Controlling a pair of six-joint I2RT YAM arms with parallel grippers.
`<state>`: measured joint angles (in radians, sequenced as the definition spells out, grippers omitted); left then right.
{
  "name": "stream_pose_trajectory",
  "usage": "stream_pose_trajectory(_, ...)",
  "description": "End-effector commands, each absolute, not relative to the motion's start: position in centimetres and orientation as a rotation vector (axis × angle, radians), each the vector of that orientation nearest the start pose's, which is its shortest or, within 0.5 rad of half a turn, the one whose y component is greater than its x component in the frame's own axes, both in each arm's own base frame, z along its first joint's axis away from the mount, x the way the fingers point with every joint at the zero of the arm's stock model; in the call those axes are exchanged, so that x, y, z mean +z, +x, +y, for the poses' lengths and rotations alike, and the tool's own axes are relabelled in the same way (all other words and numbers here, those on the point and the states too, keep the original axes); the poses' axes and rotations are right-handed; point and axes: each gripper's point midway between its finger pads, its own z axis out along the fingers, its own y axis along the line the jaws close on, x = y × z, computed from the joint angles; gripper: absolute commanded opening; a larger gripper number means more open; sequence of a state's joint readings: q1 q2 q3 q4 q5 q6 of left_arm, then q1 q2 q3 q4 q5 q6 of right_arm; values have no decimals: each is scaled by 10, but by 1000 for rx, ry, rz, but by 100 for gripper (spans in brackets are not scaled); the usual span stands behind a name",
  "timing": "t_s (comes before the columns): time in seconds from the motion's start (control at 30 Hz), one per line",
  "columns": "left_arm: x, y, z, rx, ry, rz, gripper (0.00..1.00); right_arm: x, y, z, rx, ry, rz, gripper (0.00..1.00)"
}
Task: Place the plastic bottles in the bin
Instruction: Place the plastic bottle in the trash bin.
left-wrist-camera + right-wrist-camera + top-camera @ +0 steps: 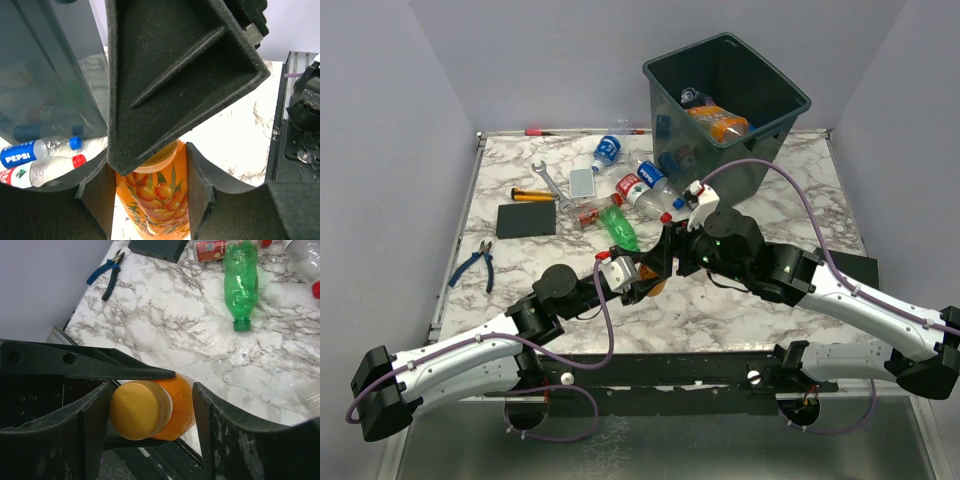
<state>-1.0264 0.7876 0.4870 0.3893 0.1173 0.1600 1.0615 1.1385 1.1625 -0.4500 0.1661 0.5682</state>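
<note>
Two-gripper contact on orange bottle (152,205), frame centre.
Left gripper (149,192) clamped on bottle body; right gripper (150,407) astride cap end, closure there not determinable.

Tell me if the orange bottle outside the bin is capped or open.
Capped. In the right wrist view, the orange bottle has a yellow cap on its mouth.

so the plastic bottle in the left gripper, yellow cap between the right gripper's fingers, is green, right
Not green: the plastic bottle in the left gripper, yellow cap between the right gripper's fingers, is orange, as the right wrist view shows.
</note>
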Motion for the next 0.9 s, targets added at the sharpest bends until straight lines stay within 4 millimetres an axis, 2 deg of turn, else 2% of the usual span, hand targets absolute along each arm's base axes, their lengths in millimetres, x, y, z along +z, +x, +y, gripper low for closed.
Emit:
stream_pose_trajectory(0.0, 283, 163, -294, -785, 894, 1174, 12, 286, 192, 314, 808, -381, 2061, 57)
stream_pose_trajectory(0.13, 284, 167, -293, -772, 877, 1185, 12, 281, 189, 314, 804, -407, 2082, 34)
stream_pose_trajectory(0.17, 284, 168, -292, -768, 870, 1189, 15, 279, 188, 313, 803, -411, 2086, 27)
stream_pose_trajectory(0.23, 285, 171, -290, -759, 845, 1203, 38, 280, 187, 311, 804, -403, 2085, 7)
stream_pose_trajectory(0.27, 285, 173, -289, -756, 830, 1212, 55, 281, 187, 308, 799, -392, 2085, 2)
stream_pose_trajectory(0.37, 286, 176, -285, -749, 791, 1223, 97, 291, 189, 296, 769, -357, 2069, 1)
stream_pose_trajectory(0.57, 294, 180, -266, -731, 678, 1197, 99, 335, 194, 266, 690, -309, 1992, 1)
stream_pose_trajectory(0.67, 293, 184, -253, -703, 611, 1201, 99, 380, 203, 242, 621, -245, 1900, 1)
stream_pose_trajectory(0.7, 293, 187, -248, -689, 581, 1206, 99, 402, 208, 231, 585, -214, 1847, 1)
stream_pose_trajectory(0.87, 287, 201, -217, -591, 429, 1232, 99, 532, 225, 171, 465, -21, 1510, 1)
